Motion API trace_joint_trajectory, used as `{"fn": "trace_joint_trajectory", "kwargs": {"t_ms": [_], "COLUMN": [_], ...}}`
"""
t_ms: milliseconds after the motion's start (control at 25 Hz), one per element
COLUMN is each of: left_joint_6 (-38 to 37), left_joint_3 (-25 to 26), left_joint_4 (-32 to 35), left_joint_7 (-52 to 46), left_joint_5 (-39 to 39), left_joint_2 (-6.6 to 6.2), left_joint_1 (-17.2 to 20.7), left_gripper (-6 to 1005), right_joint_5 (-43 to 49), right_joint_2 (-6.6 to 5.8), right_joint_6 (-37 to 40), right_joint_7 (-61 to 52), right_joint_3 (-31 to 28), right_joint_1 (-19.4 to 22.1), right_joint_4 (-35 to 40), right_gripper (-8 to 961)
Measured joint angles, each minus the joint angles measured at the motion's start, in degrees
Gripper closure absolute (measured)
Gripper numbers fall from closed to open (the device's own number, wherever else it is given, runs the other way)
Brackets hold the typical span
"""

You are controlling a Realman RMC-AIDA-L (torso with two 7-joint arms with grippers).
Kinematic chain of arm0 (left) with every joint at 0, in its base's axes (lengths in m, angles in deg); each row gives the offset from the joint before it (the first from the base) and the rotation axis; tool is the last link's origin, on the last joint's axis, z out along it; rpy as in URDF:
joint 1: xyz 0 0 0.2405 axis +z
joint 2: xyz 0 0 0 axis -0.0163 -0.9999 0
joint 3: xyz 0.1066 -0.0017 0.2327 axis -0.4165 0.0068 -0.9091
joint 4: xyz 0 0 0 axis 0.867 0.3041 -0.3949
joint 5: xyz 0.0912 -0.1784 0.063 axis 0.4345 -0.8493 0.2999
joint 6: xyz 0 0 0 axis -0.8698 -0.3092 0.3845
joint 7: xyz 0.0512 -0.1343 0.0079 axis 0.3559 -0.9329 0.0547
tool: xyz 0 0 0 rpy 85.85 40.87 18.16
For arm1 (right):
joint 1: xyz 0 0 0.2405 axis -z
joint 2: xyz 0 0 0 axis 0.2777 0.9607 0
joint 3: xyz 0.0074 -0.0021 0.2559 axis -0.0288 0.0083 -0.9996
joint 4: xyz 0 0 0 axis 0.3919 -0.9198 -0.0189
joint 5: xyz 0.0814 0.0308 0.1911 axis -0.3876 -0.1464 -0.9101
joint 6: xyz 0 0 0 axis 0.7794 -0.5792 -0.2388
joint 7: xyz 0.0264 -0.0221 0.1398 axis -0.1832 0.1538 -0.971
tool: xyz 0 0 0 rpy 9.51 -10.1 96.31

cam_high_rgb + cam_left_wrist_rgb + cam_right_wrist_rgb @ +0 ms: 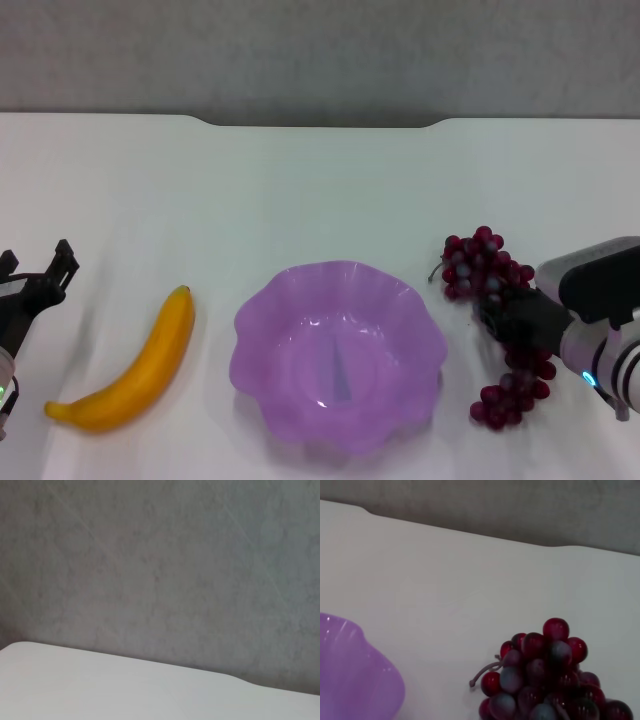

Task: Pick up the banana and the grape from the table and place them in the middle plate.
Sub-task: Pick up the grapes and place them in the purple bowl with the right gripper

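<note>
Right gripper (497, 318): your fingers lie over the grape (487, 268); grip cannot be told.
Left gripper (40, 272): fingers apart, beside the banana (140, 370).
Middle plate (262, 330): between both, on the desk (320, 190).

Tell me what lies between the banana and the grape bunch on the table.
In the head view, the purple plate sits between the banana and the grape bunch, nothing in it. Bare white table fills the rest.

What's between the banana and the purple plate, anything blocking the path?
Nothing visible. The banana lies on the table to the left of the middle plate, with only bare tabletop between them. The left gripper sits further left, clear of that gap.
</note>
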Motion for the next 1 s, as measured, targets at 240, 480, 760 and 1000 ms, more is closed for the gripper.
{"fn": "trace_joint_trajectory", "kwargs": {"t_ms": [240,480,760,1000], "left_joint_6": [0.01,0.01,0.00,-0.03], "left_joint_3": [0.00,0.00,0.00,0.00], "left_joint_4": [-0.01,0.00,0.00,0.00], "left_joint_7": [0.07,0.07,0.07,-0.01], "left_joint_5": [0.00,0.00,0.00,0.00], "left_joint_2": [0.00,0.00,0.00,0.00], "left_joint_1": [0.01,0.01,0.01,0.01], "left_gripper": [233,233,233,233], "right_joint_5": [-0.03,-0.03,-0.03,-0.03], "right_joint_2": [0.04,0.04,0.04,0.04], "right_joint_6": [0.67,0.77,1.42,1.94], "right_joint_7": [-0.06,-0.09,-0.13,-0.20], "right_joint_3": [0.06,0.02,0.07,0.17], "right_joint_1": [0.32,0.40,0.44,0.53], "right_joint_4": [0.54,0.89,1.25,1.25], "right_gripper": [494,534,567,579]}}
